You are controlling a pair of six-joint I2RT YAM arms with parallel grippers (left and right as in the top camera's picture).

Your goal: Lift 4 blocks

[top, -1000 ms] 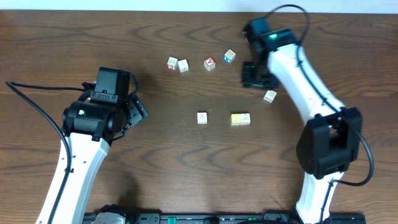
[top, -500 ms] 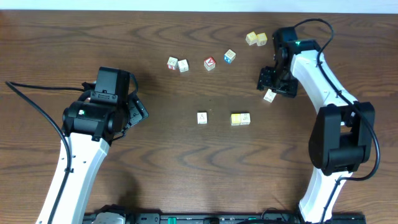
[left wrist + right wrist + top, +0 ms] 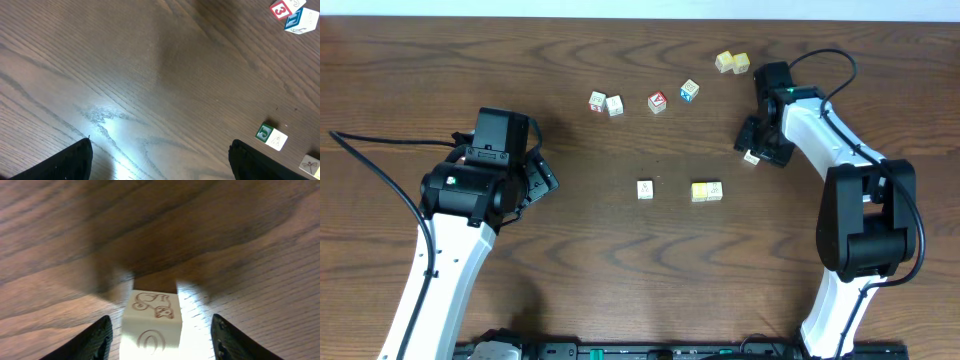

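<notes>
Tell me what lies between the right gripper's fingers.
One whitish letter block stands between the fingers, with bare table on either side; the right wrist view shows it.

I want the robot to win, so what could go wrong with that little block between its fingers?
The right gripper stands open around the whitish letter cube and touches it on neither side.

1. The cube sits nearer one finger than the other, so closing might shove or spin it before both fingers bite.
2. The cube is tiny and sits on a smooth wooden table, so a shallow pinch might let it slip out during the lift.
</notes>
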